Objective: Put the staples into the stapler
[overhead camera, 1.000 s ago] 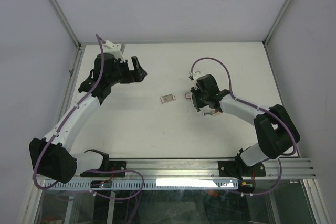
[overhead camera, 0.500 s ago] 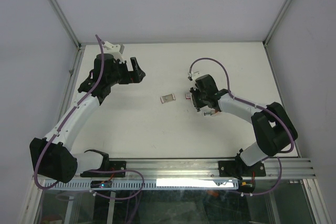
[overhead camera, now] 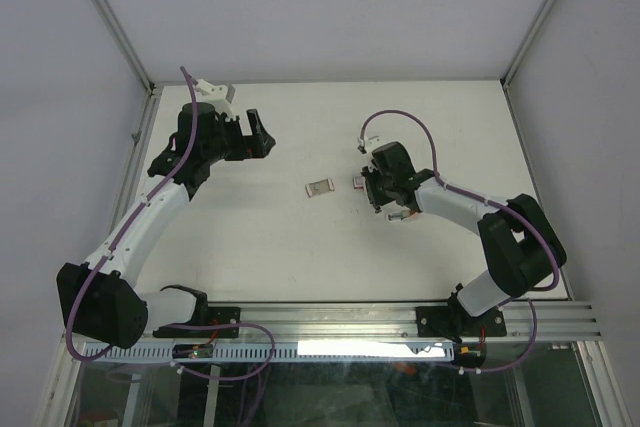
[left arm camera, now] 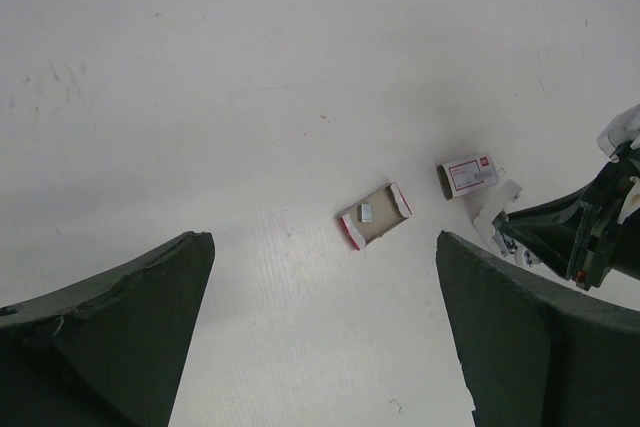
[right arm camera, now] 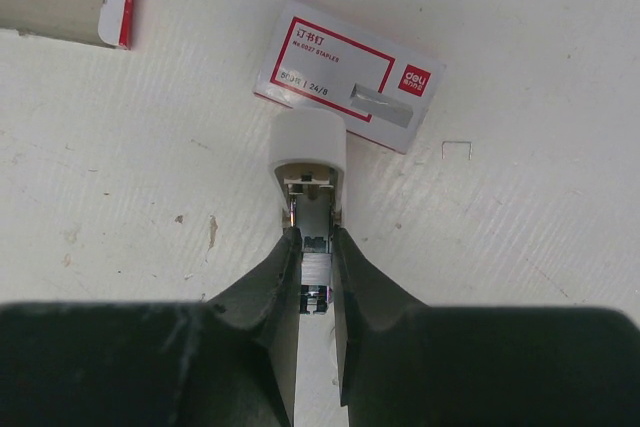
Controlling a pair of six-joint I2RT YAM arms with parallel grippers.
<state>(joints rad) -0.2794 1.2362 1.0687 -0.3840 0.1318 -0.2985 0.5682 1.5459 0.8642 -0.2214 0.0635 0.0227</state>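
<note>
White-capped stapler sits clamped between the right fingers, channel exposed, nose just beside the red-and-white sleeve on the desk. A staple strip lies in the open box beside that sleeve. The left fingers hang spread wide and empty, well apart. Keep the stapler steady and level; align the strip lengthwise with the channel.

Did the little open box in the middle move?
No. The open box stays put, with the same gap from the red-and-white sleeve beside it.
</note>
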